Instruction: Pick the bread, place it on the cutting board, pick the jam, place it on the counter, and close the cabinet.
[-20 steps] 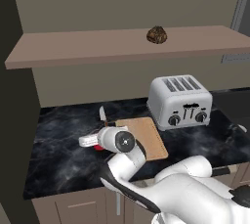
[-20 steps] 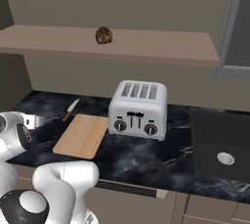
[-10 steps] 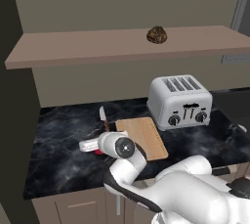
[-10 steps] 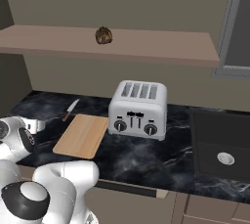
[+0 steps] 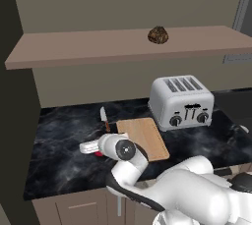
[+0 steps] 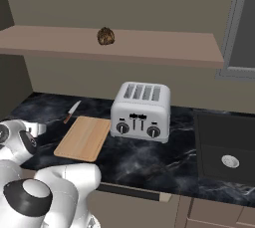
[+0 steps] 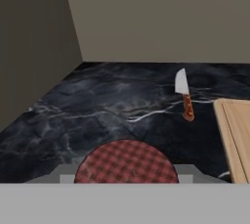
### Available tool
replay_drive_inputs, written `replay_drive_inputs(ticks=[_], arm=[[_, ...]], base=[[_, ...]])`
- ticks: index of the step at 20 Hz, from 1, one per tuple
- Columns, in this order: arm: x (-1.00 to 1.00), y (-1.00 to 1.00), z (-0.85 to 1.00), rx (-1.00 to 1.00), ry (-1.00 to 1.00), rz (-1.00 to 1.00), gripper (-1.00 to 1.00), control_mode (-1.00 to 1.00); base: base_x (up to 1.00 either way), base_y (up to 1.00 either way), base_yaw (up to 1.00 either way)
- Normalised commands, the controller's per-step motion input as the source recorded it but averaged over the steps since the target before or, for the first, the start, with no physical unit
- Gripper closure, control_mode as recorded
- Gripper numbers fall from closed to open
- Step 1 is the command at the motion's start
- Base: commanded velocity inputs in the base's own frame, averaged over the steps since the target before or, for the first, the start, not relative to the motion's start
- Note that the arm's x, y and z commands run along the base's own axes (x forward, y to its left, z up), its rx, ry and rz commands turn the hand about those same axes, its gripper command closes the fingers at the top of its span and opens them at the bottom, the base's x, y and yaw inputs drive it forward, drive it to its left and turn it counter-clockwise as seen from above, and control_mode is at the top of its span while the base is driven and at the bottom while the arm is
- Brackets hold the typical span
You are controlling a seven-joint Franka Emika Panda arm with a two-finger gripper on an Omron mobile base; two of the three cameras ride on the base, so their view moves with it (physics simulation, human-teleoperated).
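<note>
The jam (image 7: 126, 163) shows as a red checked lid right at my gripper (image 7: 126, 173), which is shut on it. In the left base view the gripper (image 5: 87, 147) hangs low over the black counter (image 5: 59, 135), left of the cutting board (image 5: 142, 138), with a sliver of the red jam (image 5: 98, 154) under the hand. I cannot tell whether the jar touches the counter. The bread (image 5: 158, 35) sits on the brown shelf of the cabinet (image 5: 98, 48), also the bread (image 6: 105, 36) from the right. The cutting board (image 6: 83, 137) lies bare.
A knife (image 5: 104, 118) with a reddish handle lies just left of the board, the same knife (image 7: 184, 96) ahead of the hand. A silver toaster (image 5: 181, 102) stands right of the board. A dark sink (image 6: 226, 147) is set in the counter at far right. A dark panel (image 5: 17, 135) closes the left side.
The hand with the jam has sunk a little toward the counter, left of the board. Bread, board, knife and toaster have stayed put.
</note>
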Motion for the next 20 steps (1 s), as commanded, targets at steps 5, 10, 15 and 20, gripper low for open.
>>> replay_drive_inputs(ticks=[5, 10, 15, 20], arm=[[0.00, 0.06, -0.04, 0.00, 0.00, 0.00, 1.00, -1.00], [0.00, 0.06, -0.05, 0.00, 0.00, 0.00, 1.00, -1.00], [0.00, 0.06, -0.09, 0.00, 0.00, 0.00, 1.00, -1.00], [0.00, 0.06, -0.14, 0.00, 0.00, 0.00, 1.00, -1.00]], base=[[0.00, 0.00, 0.00], [0.00, 0.00, 0.00], [0.00, 0.00, 0.00], [0.00, 0.00, 0.00]])
